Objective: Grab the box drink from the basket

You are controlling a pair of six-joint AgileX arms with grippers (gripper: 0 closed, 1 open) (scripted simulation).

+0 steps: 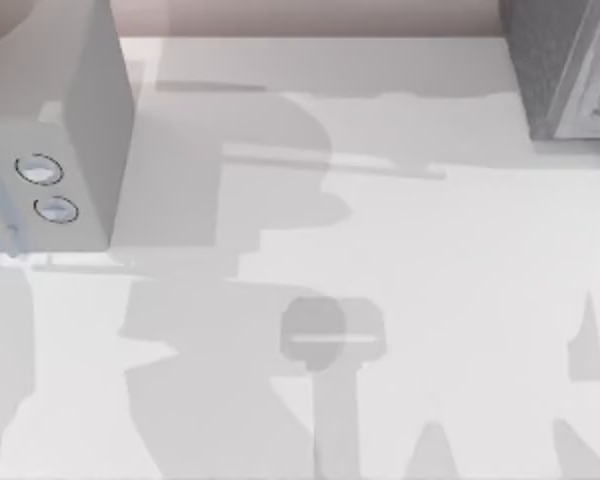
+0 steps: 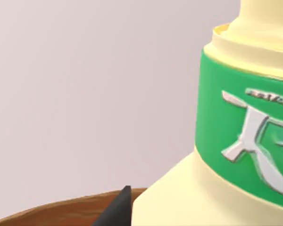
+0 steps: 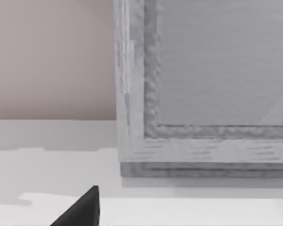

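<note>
While the white table (image 1: 440, 250) carries a grey appliance (image 1: 70, 130) at its left edge and a grey box (image 1: 565, 70) at its far right corner, the left wrist view faces a cream box drink (image 2: 226, 141) with a green band, just beside a brown basket rim (image 2: 61, 212); one dark fingertip (image 2: 118, 209) of the left gripper sits near it, its grasp impossible to tell; the right wrist view faces the grey box (image 3: 207, 94), and likewise its grip cannot be told.

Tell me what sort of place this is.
Probably a simulated kitchen counter: a pale appliance with two round dials on a white table, and a cream bottle with a green label above a brown basket rim.
</note>
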